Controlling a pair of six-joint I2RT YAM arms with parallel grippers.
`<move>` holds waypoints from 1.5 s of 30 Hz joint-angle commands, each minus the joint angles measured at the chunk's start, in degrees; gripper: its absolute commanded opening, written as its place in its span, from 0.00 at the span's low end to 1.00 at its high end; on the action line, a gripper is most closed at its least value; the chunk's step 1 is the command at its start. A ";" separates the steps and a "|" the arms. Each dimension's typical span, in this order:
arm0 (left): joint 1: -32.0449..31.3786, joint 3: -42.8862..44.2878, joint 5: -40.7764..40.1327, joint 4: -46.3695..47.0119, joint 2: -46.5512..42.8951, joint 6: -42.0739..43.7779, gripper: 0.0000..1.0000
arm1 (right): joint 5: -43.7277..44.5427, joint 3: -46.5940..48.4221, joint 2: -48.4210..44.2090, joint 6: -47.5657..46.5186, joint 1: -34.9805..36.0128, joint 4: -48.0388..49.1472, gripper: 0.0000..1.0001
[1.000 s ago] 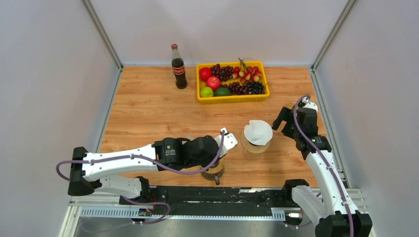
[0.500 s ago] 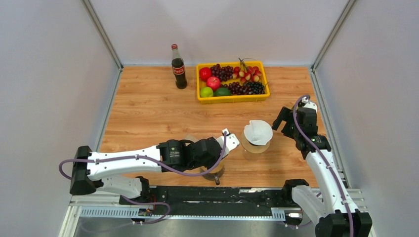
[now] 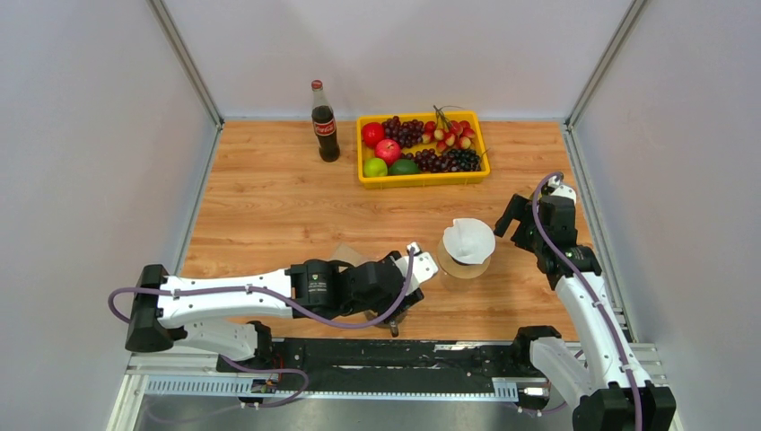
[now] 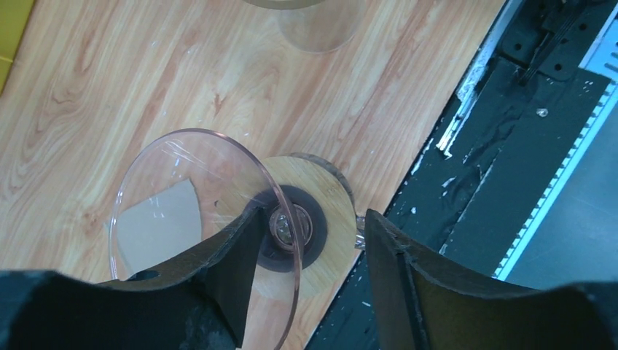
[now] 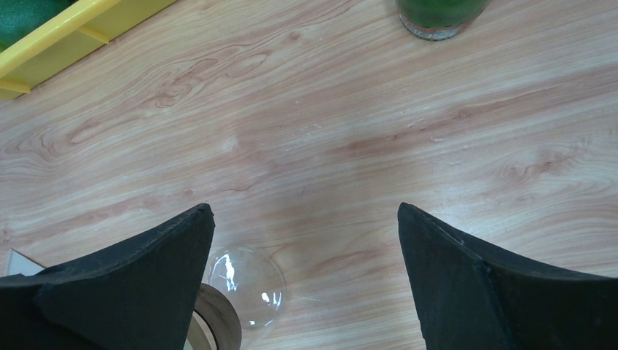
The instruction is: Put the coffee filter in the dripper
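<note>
At the near edge of the tabletop [image 3: 269, 197], a little right of its middle, the left claw [image 4: 312, 213] stands open astride the dripper [image 4: 189, 182]. One finger sits inside the clear glass cone and the other outside by the wooden base. The glass wall runs between them and looks unclamped, so nothing is gripped.

That is the first hazard. If the claw lifts or swings away off-line, the inner finger may hook the rim and tip the dripper. It stands close to the edge, with the black rail [image 4: 481, 146] just past it, and glass would likely not survive a fall.

Just beyond the dripper, a flat tan paper [image 3: 345, 254] lies on the wood, and an arm dragged across could sweep it along.

Toward the right edge, the white coffee filter [image 3: 468, 239] sits not in this dripper but on a separate glass stand [image 3: 462, 267]. The right claw [image 5: 304, 208] hangs beside it, jaws wide apart and empty. Thin paper is light, so a clumsy pinch could crush the cone or knock filter and stand over.
</note>
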 commanded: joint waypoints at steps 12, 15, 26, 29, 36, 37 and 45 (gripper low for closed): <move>-0.43 -1.24 4.54 8.88 -10.26 -1.88 1.00 | 1.06 3.64 -3.74 -1.24 -0.31 1.00 1.00; -0.40 -0.11 2.91 9.00 -12.50 -3.21 1.00 | 0.77 7.34 -4.62 -2.14 -0.27 0.63 1.00; 17.29 -3.47 -2.92 4.67 -21.72 -21.12 1.00 | -20.67 24.61 2.88 -5.79 5.49 -3.90 0.98; 25.48 -5.78 2.58 2.96 -22.51 -24.37 1.00 | -15.17 28.60 7.05 -7.48 19.10 -5.01 0.98; 32.98 -10.05 10.32 -1.60 -23.47 -27.97 1.00 | -18.25 35.75 19.56 -7.90 38.32 -7.88 0.97; 33.00 -10.50 11.25 -1.81 -23.78 -28.17 1.00 | -18.59 36.30 20.87 -8.34 39.95 -8.39 0.97; 33.05 -15.88 17.39 -0.72 -26.09 -29.76 1.00 | -14.56 38.49 28.51 -9.14 47.07 -15.49 0.89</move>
